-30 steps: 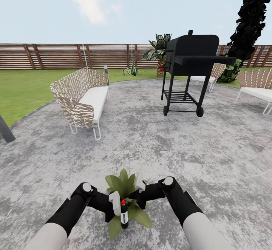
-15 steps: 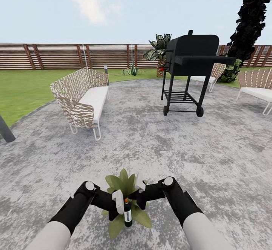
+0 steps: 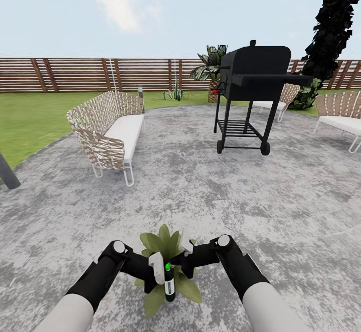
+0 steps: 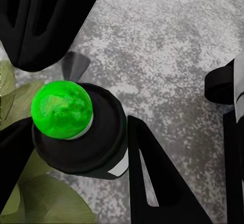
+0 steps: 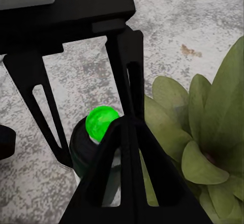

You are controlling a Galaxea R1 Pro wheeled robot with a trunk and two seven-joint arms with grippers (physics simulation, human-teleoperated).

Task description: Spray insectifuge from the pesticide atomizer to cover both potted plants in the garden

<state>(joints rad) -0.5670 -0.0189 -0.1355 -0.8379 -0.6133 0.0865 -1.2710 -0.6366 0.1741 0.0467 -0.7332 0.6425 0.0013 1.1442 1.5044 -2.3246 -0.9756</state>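
Low in the centre of the head view, your left pincer (image 3: 161,272) was clamped on the pesticide atomizer (image 3: 169,284), holding the slim dark bottle upright over the potted plant (image 3: 168,272), with the dot at its top glowing green. In the left wrist view the atomizer (image 4: 81,132) sat gripped between the black fingers (image 4: 157,183), its green cap toward the camera and leaves of the plant (image 4: 30,183) under it at the lower left of that frame. Your right pincer (image 3: 184,258) hung just beside the bottle, to its right; I could not tell from these frames how far apart its jaws stood. Its wrist view showed the atomizer (image 5: 94,137) and the broad leaves of the plant (image 5: 203,148) on the grey paving. Farther off in the head view stood a woven bench (image 3: 108,134) at middle left and a black grill (image 3: 253,96) at upper right, before the slatted fence (image 3: 75,74).
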